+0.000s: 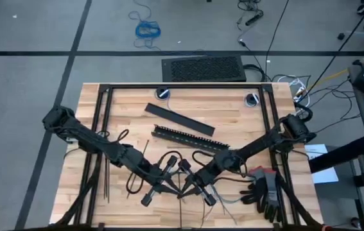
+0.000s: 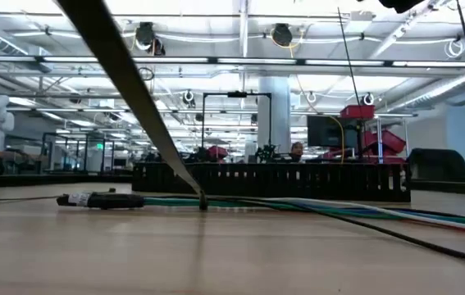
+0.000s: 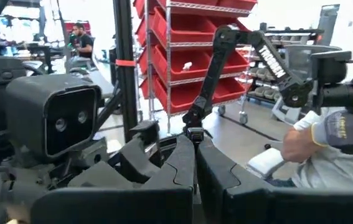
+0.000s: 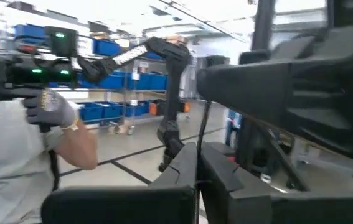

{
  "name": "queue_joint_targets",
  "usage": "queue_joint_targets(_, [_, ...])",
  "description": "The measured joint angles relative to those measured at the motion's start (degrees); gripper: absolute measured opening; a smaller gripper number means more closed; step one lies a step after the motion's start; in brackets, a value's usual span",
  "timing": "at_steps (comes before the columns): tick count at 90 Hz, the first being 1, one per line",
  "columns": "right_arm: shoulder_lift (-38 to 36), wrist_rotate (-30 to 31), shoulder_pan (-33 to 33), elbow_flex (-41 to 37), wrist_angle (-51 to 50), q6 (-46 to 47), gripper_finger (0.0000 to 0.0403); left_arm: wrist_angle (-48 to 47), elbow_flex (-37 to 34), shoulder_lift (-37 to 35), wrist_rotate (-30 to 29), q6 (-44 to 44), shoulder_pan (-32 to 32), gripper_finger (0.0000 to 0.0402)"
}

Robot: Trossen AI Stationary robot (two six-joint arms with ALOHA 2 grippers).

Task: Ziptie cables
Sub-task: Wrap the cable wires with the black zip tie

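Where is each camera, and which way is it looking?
High: above, looking straight down at the table, both arms.
Low: at tabletop height, looking across at the slotted bar; no claws show.
Left wrist: on the left arm, past the left claw, toward red shelves.
Right wrist: on the right arm, past the right claw.
Both wrist views show a gloved person.

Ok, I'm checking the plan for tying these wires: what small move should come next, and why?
Probably slide the ziptie tip-first under the wires. In the low view it slants down with its tip on the table right at the wires, and the left end effector looks shut on it, beside the right end effector.
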Motion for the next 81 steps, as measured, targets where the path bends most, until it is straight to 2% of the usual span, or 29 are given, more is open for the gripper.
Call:
queue_joint_targets(27, [0.02, 17.18, -0.92, -0.02, -6.10, -0.81, 0.0000, -21.03, 0.02, -5.45, -17.48, 2.18, -0.74, 0.0063])
queue_joint_targets(50, [-2.34, 23.52, -1.87, -0.06, -13.47, -2.23, 0.0000, -26.92, 0.09, -5.72, -32.82, 1.19, -5.19, 0.0080])
queue_joint_targets(67, [-2.58, 23.87, -1.79, -0.05, -13.32, -1.20, 0.0000, -25.05, 0.09, -5.68, -35.17, 5.21, -6.85, 0.0080])
queue_joint_targets(81, [-2.85, 26.88, -1.48, 0.01, -15.94, -0.86, 0.0000, -26.14, 0.09, -5.59, -35.17, 5.17, -8.43, 0.0080])
